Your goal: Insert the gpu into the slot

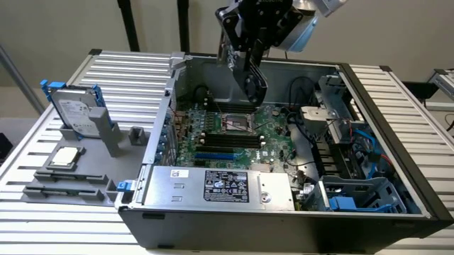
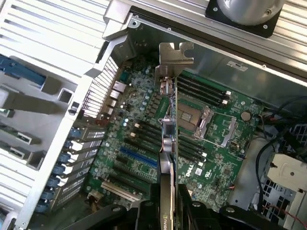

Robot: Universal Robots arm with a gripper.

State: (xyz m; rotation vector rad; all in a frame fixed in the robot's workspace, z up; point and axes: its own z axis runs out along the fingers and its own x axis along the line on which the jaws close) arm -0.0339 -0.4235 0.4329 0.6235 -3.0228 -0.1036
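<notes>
I hold the gpu (image 1: 254, 87) clamped in the jaws, edge-down above the green motherboard (image 1: 273, 142), well apart from the blue slot (image 1: 214, 157).

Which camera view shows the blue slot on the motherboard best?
The wrist view: it looks down on the blue slot, unobstructed along most of its length. The exterior view shows the slot as a thin strip, seen at a slant.

Robotics lab: slatted aluminium table (image 1: 127, 74), opened computer case (image 1: 284, 228)

shiny metal-bracketed gpu (image 2: 168, 139), seemingly plastic slot (image 2: 138, 157)
</notes>
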